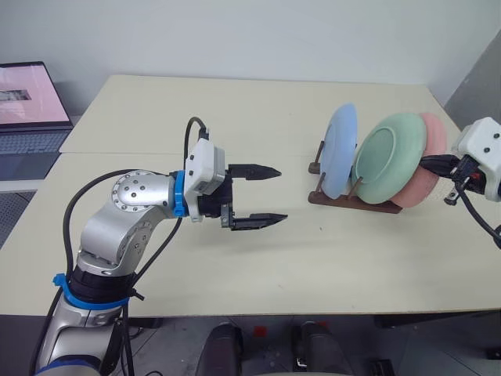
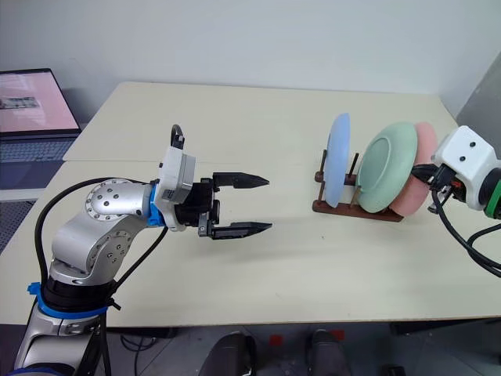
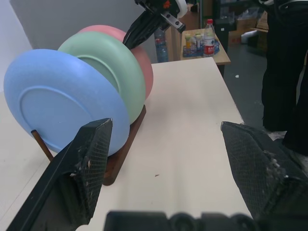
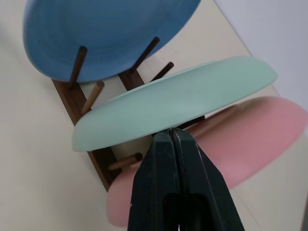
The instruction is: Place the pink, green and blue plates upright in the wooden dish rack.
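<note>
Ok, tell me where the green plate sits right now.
The green plate stands in the wooden dish rack on the table's right side, between the blue plate and the pink plate, with the shut right gripper at its rim.

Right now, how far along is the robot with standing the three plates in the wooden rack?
Nearly done. The light blue round plate, pale green round plate and salmon pink round plate all sit on edge in the dark wooden peg rack. In hand: the shut right gripper noses between the tilted green and pink plates, gripping neither. The left gripper hangs open and empty. Left: perhaps straightening those two, then withdrawing.
</note>
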You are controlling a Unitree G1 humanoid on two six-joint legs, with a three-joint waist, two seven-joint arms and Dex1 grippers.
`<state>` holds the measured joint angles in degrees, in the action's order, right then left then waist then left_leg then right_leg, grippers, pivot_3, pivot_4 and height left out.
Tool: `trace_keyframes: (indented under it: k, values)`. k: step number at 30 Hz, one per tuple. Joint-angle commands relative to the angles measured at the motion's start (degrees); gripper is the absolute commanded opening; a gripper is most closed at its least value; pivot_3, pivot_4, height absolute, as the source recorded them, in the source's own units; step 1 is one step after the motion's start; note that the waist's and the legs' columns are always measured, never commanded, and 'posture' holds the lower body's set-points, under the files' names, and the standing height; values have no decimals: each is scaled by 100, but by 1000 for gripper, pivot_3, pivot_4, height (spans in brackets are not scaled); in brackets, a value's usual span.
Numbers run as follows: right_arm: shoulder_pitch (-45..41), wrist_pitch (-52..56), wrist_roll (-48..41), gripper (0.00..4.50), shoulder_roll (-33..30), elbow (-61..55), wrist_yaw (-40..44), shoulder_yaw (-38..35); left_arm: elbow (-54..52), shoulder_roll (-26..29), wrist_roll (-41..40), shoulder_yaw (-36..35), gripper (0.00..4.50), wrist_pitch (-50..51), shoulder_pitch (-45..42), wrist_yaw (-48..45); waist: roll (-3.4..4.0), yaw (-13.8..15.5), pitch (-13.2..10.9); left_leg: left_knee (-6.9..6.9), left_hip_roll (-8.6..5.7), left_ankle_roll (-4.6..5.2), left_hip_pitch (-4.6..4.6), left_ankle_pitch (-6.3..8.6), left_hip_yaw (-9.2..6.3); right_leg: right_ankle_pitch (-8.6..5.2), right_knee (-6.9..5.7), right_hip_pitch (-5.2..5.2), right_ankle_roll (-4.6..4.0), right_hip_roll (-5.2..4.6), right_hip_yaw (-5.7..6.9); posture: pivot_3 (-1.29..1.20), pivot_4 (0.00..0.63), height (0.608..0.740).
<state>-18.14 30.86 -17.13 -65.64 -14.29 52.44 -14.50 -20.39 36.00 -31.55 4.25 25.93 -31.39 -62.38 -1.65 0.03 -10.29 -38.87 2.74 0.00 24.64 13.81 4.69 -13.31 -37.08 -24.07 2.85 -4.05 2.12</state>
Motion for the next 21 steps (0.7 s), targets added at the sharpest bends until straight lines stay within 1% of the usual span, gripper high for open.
trace_keyframes:
  k: [1,8,13,17,18,19,21]
  values:
    - [-193,123,-216,20,0,-281,54,-172,-178,-6,-66,-49,3923,-52,-37,21,0,0,0,0,0,0,0,0,0,0,0,0,0,0,0,0,150,738]
    - [-261,168,-370,20,90,-400,33,-205,-145,-13,-59,-43,3923,-67,-45,38,0,0,0,-1,0,0,-1,0,0,0,-2,1,0,0,0,0,150,738]
    - [-278,146,-311,20,-24,-278,63,-364,-83,57,-46,-115,3923,-6,-32,78,0,0,0,-1,0,0,0,0,1,0,-2,1,0,0,1,0,150,738]
    - [-94,428,-767,20,-315,-264,669,-953,73,551,335,-237,3923,-155,98,5,2,2,1,0,0,0,-1,0,1,0,-2,0,-1,0,1,0,150,738]
    - [-68,499,-841,365,-371,-260,758,-1044,103,657,411,-251,4267,-219,133,-15,3,1,1,1,0,0,-1,0,1,0,-2,-1,-1,0,2,0,150,738]
    - [8,568,-926,586,-478,-233,943,-1185,132,849,475,-289,4454,-273,210,-111,4,-1,2,2,1,0,-1,0,1,0,-1,0,-1,1,3,0,150,738]
    - [224,666,-952,1260,-731,-72,1319,-1469,228,1208,670,-438,4500,-491,394,-236,4,-2,2,2,3,0,-2,0,1,0,0,0,-2,1,3,0,150,738]
